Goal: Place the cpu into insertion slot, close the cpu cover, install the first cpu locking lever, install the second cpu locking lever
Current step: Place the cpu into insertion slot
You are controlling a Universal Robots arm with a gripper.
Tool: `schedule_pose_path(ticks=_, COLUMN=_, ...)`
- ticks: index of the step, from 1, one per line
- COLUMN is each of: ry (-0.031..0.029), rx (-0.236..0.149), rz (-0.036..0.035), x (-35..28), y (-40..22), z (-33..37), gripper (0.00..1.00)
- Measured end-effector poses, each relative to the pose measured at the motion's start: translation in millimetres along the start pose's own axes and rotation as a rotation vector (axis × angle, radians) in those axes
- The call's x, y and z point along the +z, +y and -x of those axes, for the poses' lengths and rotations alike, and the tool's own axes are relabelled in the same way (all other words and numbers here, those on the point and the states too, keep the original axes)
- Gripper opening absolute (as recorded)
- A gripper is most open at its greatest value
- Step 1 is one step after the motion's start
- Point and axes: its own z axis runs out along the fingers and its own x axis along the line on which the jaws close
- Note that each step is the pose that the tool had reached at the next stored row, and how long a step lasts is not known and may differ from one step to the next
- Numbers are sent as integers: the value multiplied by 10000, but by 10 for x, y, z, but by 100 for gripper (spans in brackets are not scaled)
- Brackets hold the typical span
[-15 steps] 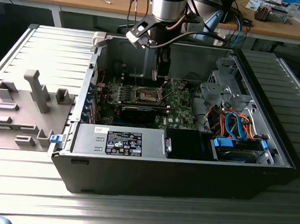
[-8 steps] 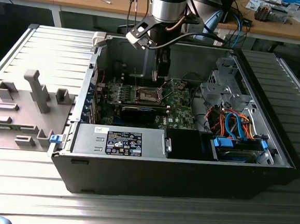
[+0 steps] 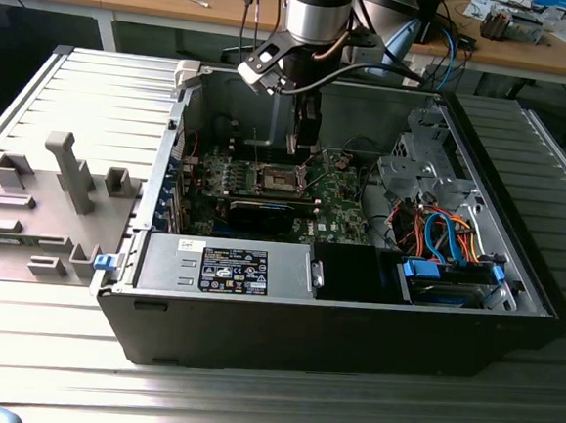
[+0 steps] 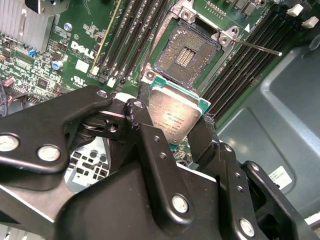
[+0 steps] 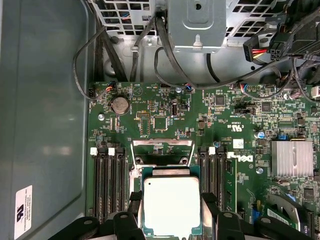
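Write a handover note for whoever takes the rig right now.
The hand is shut on the cpu, gripping its edges, over the motherboard.
The insertion slot is bare, pins exposed; the cpu hangs short of it, not seated.
The cpu cover stands open.
Done: cpu picked up. Left: seating it, closing the cover, both locking levers.

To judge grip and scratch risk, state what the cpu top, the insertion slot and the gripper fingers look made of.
The cpu: dull silver-grey metal lid, faintly reflective, on a green board edge. The insertion slot: dark matte centre, probably plastic; silvery metal rim. The fingers: black with a slight sheen, coated metal or plastic, cannot tell which.
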Motion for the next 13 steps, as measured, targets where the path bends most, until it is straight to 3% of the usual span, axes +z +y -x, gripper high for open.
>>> schedule_pose_path(ticks=13, ry=0, rx=0, rz=0, x=35, y=-2, z=-1, gripper=55)
